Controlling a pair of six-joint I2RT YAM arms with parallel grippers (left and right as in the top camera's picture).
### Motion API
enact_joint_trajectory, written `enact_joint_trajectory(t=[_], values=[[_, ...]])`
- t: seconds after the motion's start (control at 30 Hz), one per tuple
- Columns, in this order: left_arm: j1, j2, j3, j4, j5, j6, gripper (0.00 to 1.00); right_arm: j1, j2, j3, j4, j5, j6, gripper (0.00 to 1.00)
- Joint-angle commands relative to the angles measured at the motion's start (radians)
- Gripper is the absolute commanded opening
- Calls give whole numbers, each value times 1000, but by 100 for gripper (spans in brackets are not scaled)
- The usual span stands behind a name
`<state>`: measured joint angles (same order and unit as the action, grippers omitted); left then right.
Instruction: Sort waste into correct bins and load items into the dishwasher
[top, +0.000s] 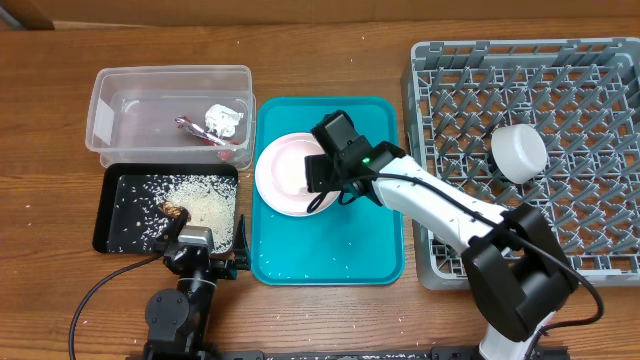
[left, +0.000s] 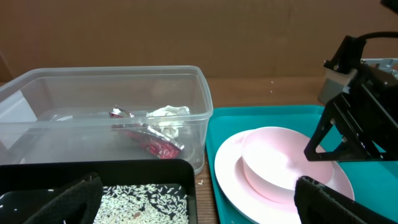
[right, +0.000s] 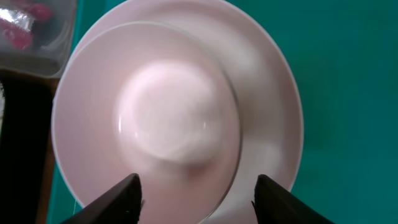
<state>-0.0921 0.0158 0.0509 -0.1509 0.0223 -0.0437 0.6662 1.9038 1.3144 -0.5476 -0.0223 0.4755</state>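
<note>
A pink bowl (top: 290, 168) sits on a pink plate (top: 268, 185) on the teal tray (top: 330, 255). My right gripper (top: 322, 190) is open and hovers just above the bowl; in the right wrist view its fingers (right: 198, 199) straddle the bowl (right: 168, 118) on the plate (right: 267, 118). My left gripper (top: 200, 262) is open and empty at the table's front, over the front edge of the black tray; in the left wrist view (left: 199, 202) it faces the bowl (left: 280, 162). A white cup (top: 518, 150) lies in the grey dishwasher rack (top: 590, 90).
A clear plastic bin (top: 170, 90) at the back left holds crumpled wrappers (top: 222, 122). A black tray (top: 120, 225) in front of it holds scattered rice (top: 200, 205) and a brown scrap. Rice grains dot the teal tray.
</note>
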Motion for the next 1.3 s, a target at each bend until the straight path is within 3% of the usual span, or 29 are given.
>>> enact_joint_trajectory(t=[0.0, 0.07, 0.17, 0.23, 0.37, 0.4, 0.57, 0.8, 0.87, 0.9, 1.03, 1.27], values=[[-6, -10, -14, 5, -4, 22, 100, -21, 5, 7, 11, 46, 24, 52], [-6, -10, -13, 5, -4, 22, 100, -26, 5, 7, 8, 35, 24, 43], [-6, -10, -13, 5, -4, 22, 100, -25, 26, 0, 24, 36, 51, 45], [-6, -10, -13, 5, -4, 22, 100, -25, 43, 0, 32, 35, 59, 40], [-6, -10, -13, 5, -4, 22, 100, -25, 46, 5, 30, 20, 48, 7], [-6, -10, -13, 5, -4, 22, 100, -26, 42, 10, 21, 21, 47, 4], [-6, -10, -13, 5, -4, 22, 100, -69, -61, 43, -61, 22, 11, 4], [-6, -10, -13, 5, -4, 22, 100, -193, -328, 76, -228, 46, -154, 4], [-6, -10, -13, 5, -4, 22, 100, -240, -393, 76, -273, 159, -126, 4], [-6, -10, -14, 5, -4, 22, 100, -290, -444, 76, -323, 360, -53, 4], [-6, -10, -13, 5, -4, 22, 100, -394, -478, 74, -387, 799, 94, 4], [-6, -10, -13, 5, -4, 22, 100, -555, -396, 59, -305, 1015, 123, 4]])
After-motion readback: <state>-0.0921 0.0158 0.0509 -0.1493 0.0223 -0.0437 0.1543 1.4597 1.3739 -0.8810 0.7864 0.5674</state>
